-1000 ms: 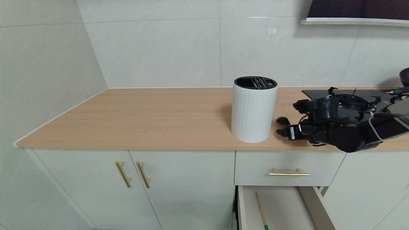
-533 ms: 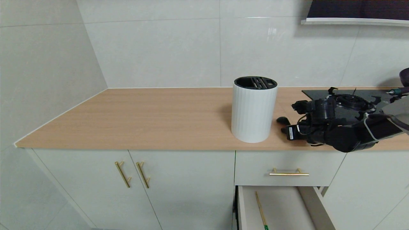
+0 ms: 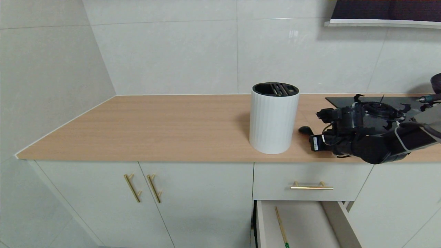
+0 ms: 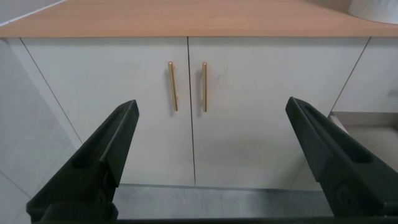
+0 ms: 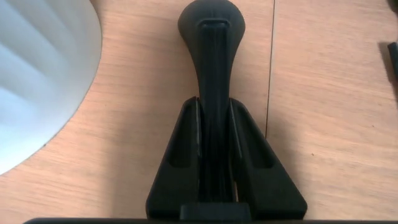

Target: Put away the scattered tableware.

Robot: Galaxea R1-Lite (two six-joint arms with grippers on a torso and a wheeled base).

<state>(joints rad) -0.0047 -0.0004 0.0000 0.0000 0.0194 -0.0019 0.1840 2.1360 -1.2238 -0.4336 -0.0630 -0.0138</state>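
Countertop (image 3: 172,127) bears white holder (image 3: 273,120). Left gripper (image 4: 210,109) spread wide, facing cabinet doors (image 4: 261,112). Right gripper (image 5: 214,106) clamped on black utensil handle (image 5: 211,25), low on countertop just beside holder. Risk: on lift, handle end clips holder wall and tips it.

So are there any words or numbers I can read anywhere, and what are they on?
No text here can be read.
Too small to read: the white sticker by the right gripper.
No writing shows on the white holder, the cabinet doors or the black utensil in the jaws.
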